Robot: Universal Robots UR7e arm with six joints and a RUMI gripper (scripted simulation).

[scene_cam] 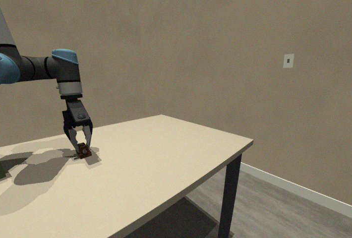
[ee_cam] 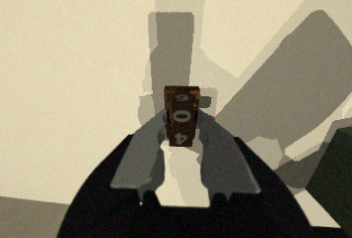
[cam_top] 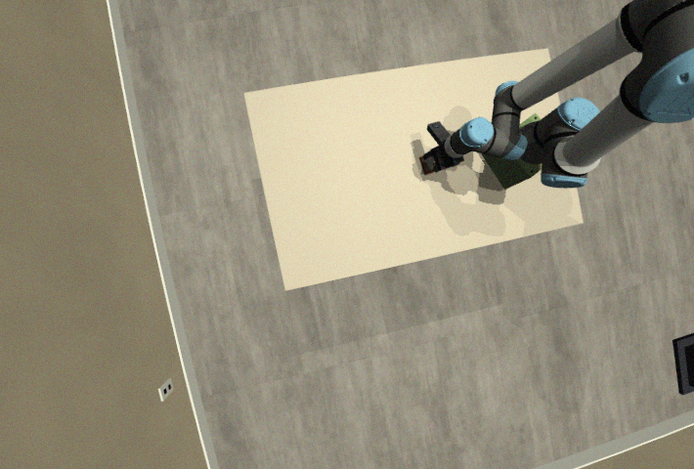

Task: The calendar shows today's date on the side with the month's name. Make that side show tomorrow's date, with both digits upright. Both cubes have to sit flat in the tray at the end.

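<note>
My claw (scene_cam: pixel 81 148) is pinched narrow on a brown number cube (scene_cam: pixel 83 149) low over the table (scene_cam: pixel 159 156).

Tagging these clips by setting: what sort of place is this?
Likely a plain indoor room set up as a robot workcell: a bare beige table, wood-look floor, blank wall with an outlet plate, and the gripper holding a date cube.

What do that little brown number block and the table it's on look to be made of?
The block in the gripper looks like dark reddish-brown wood with a matt finish: faint mottling shows on its faces, and the digits look painted in white. It could be stained plastic; the grain is too blurred to tell. The table top looks like pale cream laminate or painted board, smooth and matt, on dark legs, probably metal.
</note>
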